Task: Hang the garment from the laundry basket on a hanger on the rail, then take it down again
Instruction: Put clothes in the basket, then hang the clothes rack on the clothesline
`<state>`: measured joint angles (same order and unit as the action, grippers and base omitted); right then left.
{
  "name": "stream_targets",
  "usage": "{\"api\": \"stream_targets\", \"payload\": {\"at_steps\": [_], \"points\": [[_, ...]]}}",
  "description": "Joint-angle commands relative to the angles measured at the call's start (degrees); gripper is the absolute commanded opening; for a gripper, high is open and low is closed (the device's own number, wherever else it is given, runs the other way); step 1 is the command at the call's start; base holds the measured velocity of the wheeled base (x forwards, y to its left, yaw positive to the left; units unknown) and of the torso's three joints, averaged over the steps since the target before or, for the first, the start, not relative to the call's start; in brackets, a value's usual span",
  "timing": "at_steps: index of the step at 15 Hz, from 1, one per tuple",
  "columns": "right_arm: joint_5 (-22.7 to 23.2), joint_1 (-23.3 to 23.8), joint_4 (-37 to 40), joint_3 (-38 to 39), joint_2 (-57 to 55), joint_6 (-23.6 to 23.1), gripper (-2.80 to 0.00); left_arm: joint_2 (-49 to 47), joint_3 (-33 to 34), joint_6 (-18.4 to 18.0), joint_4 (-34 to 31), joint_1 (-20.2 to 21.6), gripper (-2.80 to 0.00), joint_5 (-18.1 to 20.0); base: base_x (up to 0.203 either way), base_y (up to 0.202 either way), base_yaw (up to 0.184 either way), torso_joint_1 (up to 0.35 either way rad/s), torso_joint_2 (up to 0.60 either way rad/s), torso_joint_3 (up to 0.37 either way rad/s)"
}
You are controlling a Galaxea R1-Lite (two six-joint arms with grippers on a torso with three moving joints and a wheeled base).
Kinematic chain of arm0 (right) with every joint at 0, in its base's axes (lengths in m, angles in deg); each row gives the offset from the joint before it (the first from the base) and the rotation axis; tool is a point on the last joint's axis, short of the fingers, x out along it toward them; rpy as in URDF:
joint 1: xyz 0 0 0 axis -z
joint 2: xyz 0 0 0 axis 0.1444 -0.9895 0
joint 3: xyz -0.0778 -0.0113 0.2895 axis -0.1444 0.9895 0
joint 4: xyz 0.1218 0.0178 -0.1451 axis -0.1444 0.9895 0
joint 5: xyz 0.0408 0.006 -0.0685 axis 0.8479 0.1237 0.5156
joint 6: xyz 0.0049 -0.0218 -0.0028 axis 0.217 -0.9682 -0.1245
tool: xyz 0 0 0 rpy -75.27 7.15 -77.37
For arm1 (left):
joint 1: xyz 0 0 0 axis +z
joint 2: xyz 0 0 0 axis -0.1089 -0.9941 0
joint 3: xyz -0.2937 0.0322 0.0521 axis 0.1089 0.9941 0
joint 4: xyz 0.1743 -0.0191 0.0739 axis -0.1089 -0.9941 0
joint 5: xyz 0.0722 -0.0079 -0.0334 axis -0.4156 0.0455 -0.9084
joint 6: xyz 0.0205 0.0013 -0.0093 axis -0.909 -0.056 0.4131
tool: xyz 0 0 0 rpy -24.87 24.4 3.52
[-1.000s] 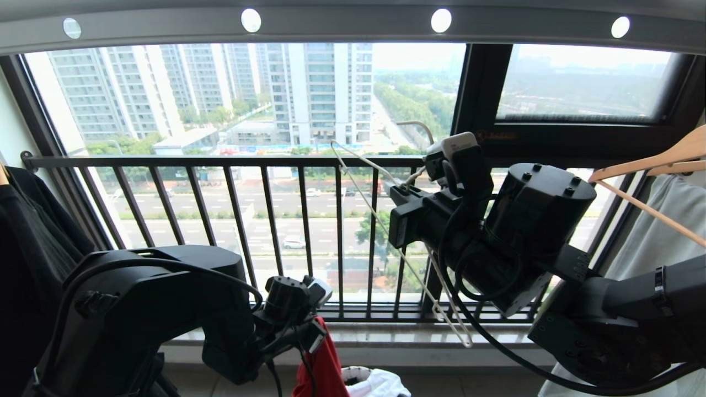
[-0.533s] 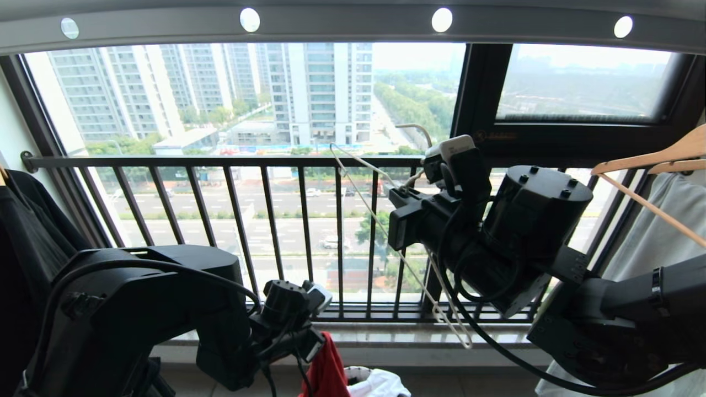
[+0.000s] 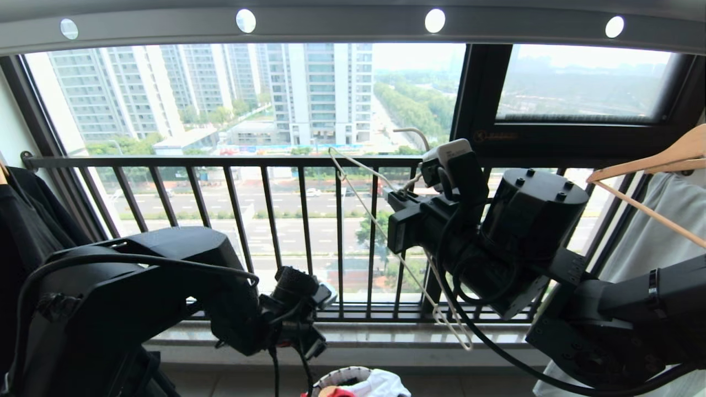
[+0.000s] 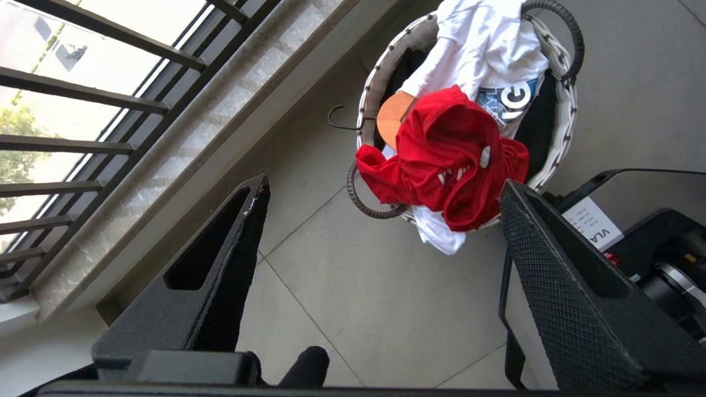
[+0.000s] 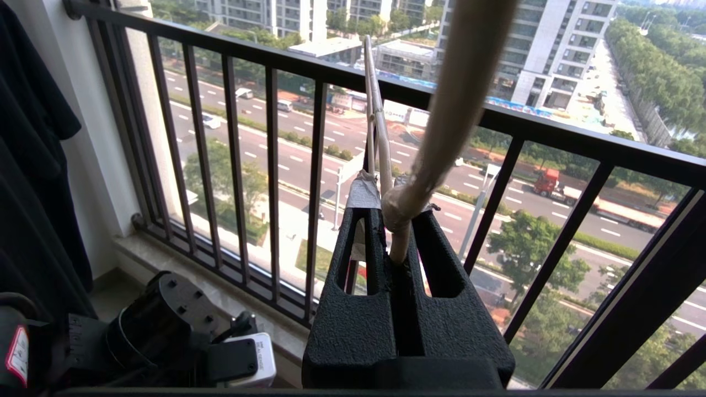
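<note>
Below, the red short-sleeved T-shirt [image 4: 449,165] lies crumpled on top of the small round basket with a white rim and dark sides [image 4: 557,138], one fold spilling over the rim, with a white printed garment [image 4: 480,49] heaped beside and under it. The left end effector [image 4: 380,242] hangs above the basket with its black fingers spread wide and nothing between them. The right end effector [image 5: 398,231] is clamped tight on the neck of the thin cream-white wire hanger [image 3: 386,242], holding it tilted in front of the black vertical-barred window railing [image 3: 231,193], well below the long grey overhead bar with round holes [image 3: 342,25]. The shirt looks light, soft and limp, so it will likely sag and slide from any loose pinch; the bunched ridge at the top of the heap, or a collar or shoulder seam if one can be found, seems the best hold, kept clear of the white cloth so only the red one lifts. The hanger looks thin and springy, apt to twist in the grip. Room is narrow: the railing and stone sill [image 4: 182,160] stand just beside the basket, a black T-shirt [image 3: 27,220] hangs at the left, tan wooden hangers [image 3: 651,165] with a pale grey garment [image 3: 656,231] at the right; the gap between them under the bar looks open.
</note>
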<state>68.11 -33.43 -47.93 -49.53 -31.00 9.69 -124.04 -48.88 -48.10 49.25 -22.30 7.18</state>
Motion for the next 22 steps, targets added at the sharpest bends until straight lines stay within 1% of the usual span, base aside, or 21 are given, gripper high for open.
{"api": "stream_targets", "payload": {"at_steps": [1,2,3,4,6,8,10,11,12,13,15,16,19,21,22], "points": [[-0.1,0.0,-0.4,0.1,-0.1,-0.1,-2.80,1.1,-5.3,1.0,-8.5,0.1,0.00,-0.7,0.000,0.000,0.000,0.000,0.00,0.000],[-0.1,0.0,-0.4,0.1,-0.1,-0.1,-2.80,2.2,-4.1,1.3,-8.7,0.2,0.00,-0.9,0.000,0.000,0.000,0.000,0.00,0.000],[-0.1,0.0,-0.4,0.3,-0.1,-0.1,-2.80,4.0,-1.1,1.5,-8.6,0.2,0.00,-0.9,0.000,0.000,0.000,0.000,0.00,0.000],[-0.2,0.0,-0.4,0.5,-0.2,-0.1,-2.80,6.1,2.2,1.6,-8.4,0.2,-2.80,-1.0,0.000,0.000,0.000,0.000,0.00,0.000],[-0.2,0.1,-0.5,0.9,-1.4,-0.1,-2.80,11.1,9.3,2.8,-5.7,0.1,-2.80,-1.0,0.000,0.000,0.000,0.000,0.00,0.000],[-0.2,-0.1,-0.8,2.0,-1.6,-0.2,-2.80,17.3,16.0,4.4,1.7,0.0,-2.80,-1.1,0.000,0.000,0.000,0.000,0.00,0.000],[-0.3,0.0,-0.6,2.4,1.6,-0.7,-2.80,24.3,20.0,6.8,8.5,0.2,-2.80,-1.0,0.000,0.000,0.000,0.000,0.00,0.000],[-0.3,0.0,-0.1,2.6,3.2,-1.0,-2.80,27.5,21.3,8.0,10.4,0.7,-2.80,-1.1,0.000,0.000,0.000,0.000,0.00,0.000],[-0.4,0.0,1.3,2.3,4.2,-2.4,-2.80,29.4,22.1,7.9,11.8,1.6,-2.80,-1.2,0.000,0.000,0.000,0.000,0.00,0.000],[-0.5,0.0,2.1,2.3,5.7,-4.1,-2.80,31.0,21.9,6.9,12.2,2.2,-2.80,-1.2,0.000,0.000,0.000,0.000,0.00,0.000],[-0.5,0.0,4.2,1.4,9.2,-6.4,-2.80,33.7,20.8,6.7,12.1,2.3,-2.80,-1.0,0.000,0.000,0.000,0.000,0.00,0.000],[-0.6,0.0,6.8,0.0,10.7,-7.6,-2.80,35.3,21.1,6.7,11.9,2.2,-2.80,-1.0,0.000,0.000,0.000,0.000,0.00,0.000],[-1.3,0.0,14.4,-7.2,12.4,-8.7,-2.80,39.6,21.9,6.5,11.3,2.0,-2.80,-1.1,0.000,0.000,0.000,0.000,0.00,0.000],[-1.7,0.1,19.4,-12.6,12.7,-8.8,-2.80,41.3,21.7,6.3,9.0,2.0,-2.80,-0.9,0.000,0.000,0.000,0.000,0.00,0.000],[-2.0,0.1,21.3,-15.0,12.8,-8.8,-2.80,41.6,21.8,6.4,8.9,2.0,-2.80,-0.3,0.000,0.000,0.000,0.000,0.00,0.000]]}}
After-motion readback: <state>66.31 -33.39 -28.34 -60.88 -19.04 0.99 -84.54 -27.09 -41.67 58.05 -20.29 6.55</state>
